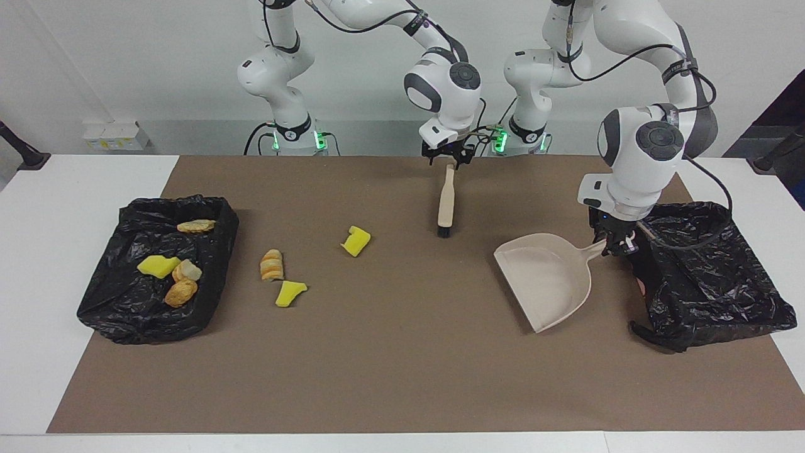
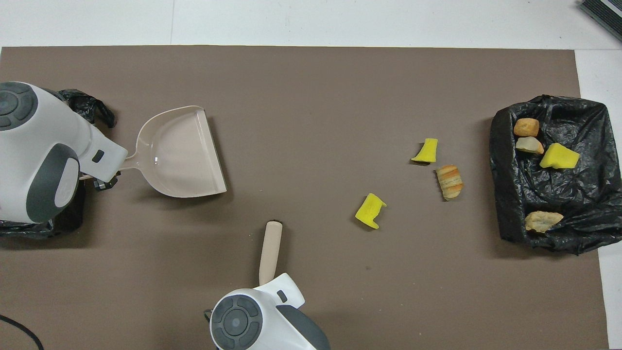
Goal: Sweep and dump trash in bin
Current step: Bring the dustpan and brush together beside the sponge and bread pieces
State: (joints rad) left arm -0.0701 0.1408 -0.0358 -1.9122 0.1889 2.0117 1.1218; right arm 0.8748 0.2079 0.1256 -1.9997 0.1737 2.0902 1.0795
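Note:
Three scraps of trash lie on the brown mat: a yellow chunk [image 1: 356,240], a bread-like piece [image 1: 272,264] and a second yellow chunk [image 1: 290,293]. They also show in the overhead view, the first yellow chunk [image 2: 371,211], the bread-like piece [image 2: 449,181] and the second yellow chunk [image 2: 426,150]. A beige brush [image 1: 445,204] with black bristles lies nearer to the robots, mid-table. My right gripper [image 1: 449,156] is at its handle end. My left gripper [image 1: 613,246] is shut on the handle of the beige dustpan [image 1: 550,280], which is held above the mat.
A black bag-lined bin [image 1: 113,314] at the right arm's end of the table holds several yellow and bread-like scraps. A second black bag-lined bin [image 1: 723,289] stands at the left arm's end, right beside the left gripper. White table shows around the mat.

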